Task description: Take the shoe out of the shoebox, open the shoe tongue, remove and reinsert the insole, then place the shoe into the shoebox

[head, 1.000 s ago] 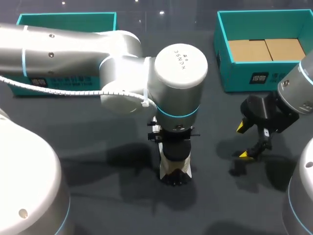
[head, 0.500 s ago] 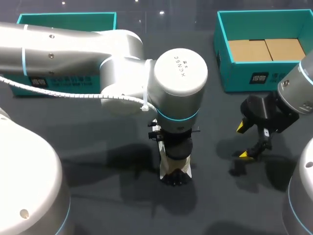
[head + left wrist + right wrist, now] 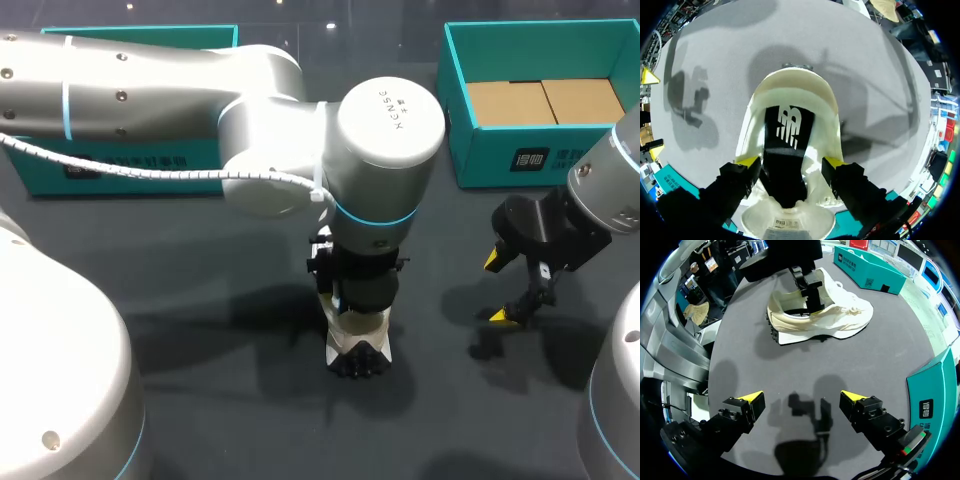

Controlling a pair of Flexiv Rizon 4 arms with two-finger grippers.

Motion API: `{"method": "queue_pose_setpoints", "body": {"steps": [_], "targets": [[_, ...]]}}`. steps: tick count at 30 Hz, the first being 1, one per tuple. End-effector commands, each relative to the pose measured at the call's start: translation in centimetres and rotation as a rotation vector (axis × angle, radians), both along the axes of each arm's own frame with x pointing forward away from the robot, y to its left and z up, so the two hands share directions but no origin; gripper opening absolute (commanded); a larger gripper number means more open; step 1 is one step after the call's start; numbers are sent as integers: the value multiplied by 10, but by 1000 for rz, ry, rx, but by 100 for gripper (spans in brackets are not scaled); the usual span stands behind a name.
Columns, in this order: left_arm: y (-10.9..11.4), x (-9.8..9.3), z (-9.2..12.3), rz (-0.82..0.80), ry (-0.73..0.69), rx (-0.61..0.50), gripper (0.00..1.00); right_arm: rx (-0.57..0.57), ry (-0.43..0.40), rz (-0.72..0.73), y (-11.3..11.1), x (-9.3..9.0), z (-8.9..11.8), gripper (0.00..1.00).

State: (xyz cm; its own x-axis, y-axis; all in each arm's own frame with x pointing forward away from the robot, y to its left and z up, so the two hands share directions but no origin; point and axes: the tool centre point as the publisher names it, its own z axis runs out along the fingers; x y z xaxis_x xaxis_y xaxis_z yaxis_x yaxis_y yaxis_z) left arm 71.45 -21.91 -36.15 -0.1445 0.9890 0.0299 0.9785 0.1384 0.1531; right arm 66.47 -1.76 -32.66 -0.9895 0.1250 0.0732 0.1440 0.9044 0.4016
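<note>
My left arm (image 3: 290, 150) is coming in from 9 o'clock in the head view, and its thick wrist is covering most of the shoe (image 3: 358, 352); only the heel end with its black sole lugs is showing, pointing toward 6 o'clock. The shoe, cream with a black insole (image 3: 787, 145) inside, is standing on its sole near the middle of the surface (image 3: 230, 410), outside both boxes. The left gripper (image 3: 790, 161) is sitting right over the shoe's opening; it is opening and is not clamping anything. The right gripper (image 3: 498, 288) is hanging open at 3 o'clock of the shoe, well apart from it, its yellow tips wide apart with nothing between them; in its own wrist view the shoe is lying ahead of it, with only bare surface in between. The surface is dark grey and matte, and it is carrying the soft shadows of both arms. The shoebox (image 3: 500, 160), teal and open, is sitting at 1 o'clock in the head view, near the right gripper; flat tan cardboard (image 3: 545, 100) is lying in its bottom. A second teal box (image 3: 130, 162) is sitting at 10 o'clock, partly behind the left arm; its inside is hidden.
</note>
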Motion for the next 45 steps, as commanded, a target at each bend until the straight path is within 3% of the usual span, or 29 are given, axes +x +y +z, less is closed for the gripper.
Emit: {"method": "queue_pose_setpoints", "body": {"steps": [1,8,30,45], "targets": [[-1,5,0,-13,15,4,100,-2,-2,-1,0,-2,1,100],[1,1,5,-64,20,-2,100,-2,-2,-1,0,-2,1,100],[0,21,22,-94,65,-39,100,-2,-2,-1,0,-2,1,100],[-3,46,34,-88,73,-32,100,-2,-2,-1,0,-2,1,100]]}}
